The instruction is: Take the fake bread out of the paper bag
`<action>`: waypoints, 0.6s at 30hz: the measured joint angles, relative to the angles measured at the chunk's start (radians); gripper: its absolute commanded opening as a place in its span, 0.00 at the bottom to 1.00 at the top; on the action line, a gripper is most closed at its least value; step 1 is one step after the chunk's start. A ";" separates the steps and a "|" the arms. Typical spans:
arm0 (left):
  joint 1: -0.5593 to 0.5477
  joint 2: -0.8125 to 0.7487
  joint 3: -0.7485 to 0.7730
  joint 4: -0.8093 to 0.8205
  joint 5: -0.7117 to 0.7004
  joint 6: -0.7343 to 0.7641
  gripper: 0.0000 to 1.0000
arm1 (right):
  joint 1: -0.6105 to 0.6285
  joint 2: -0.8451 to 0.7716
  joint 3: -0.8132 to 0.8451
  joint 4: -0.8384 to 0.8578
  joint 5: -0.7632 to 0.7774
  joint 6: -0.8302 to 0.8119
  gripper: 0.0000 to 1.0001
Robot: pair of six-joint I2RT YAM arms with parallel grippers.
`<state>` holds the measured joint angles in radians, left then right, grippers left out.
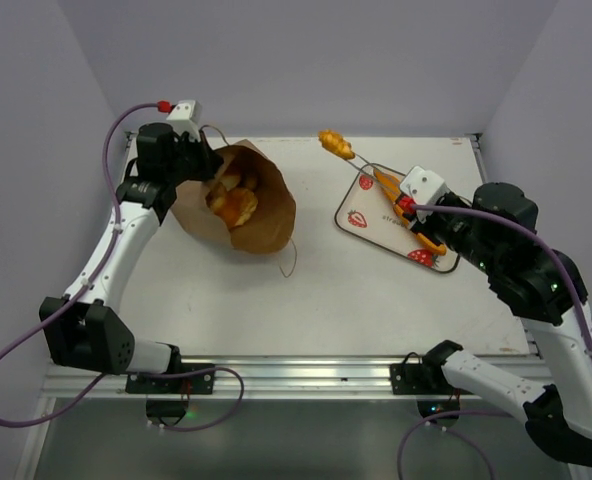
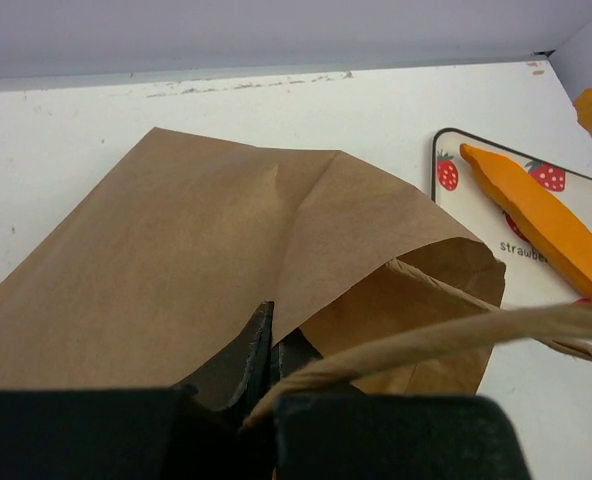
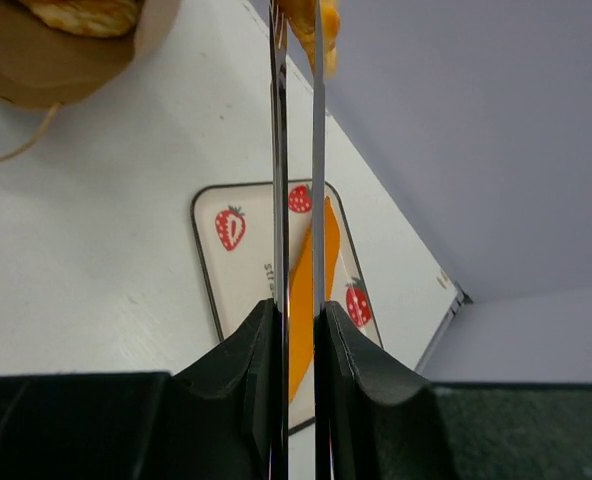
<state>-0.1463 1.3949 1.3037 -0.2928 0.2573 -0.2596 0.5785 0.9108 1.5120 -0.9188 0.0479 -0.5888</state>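
Note:
The brown paper bag stands upright at the back left, mouth open, with several golden breads inside. My left gripper is shut on the bag's rim; the left wrist view shows its jaws pinching the paper, with a string handle across the front. My right gripper is shut on metal tongs, whose tips hold a knobbly bread piece above the table's back. A long baguette lies on the strawberry tray.
The tray sits right of centre, under the right gripper. White walls close in the back and sides. A loose string handle trails from the bag onto the table.

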 measured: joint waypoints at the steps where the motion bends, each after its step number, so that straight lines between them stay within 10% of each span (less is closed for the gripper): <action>1: 0.000 -0.005 -0.007 0.006 -0.001 0.004 0.00 | -0.008 0.001 -0.011 0.002 0.024 0.002 0.00; 18: 0.000 -0.184 -0.234 0.042 0.003 0.047 0.00 | -0.095 0.003 -0.307 -0.010 0.148 -0.010 0.00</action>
<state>-0.1463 1.2106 1.0698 -0.2504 0.2604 -0.2131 0.4831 0.9142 1.2045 -0.9283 0.1959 -0.5991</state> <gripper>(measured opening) 0.008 0.245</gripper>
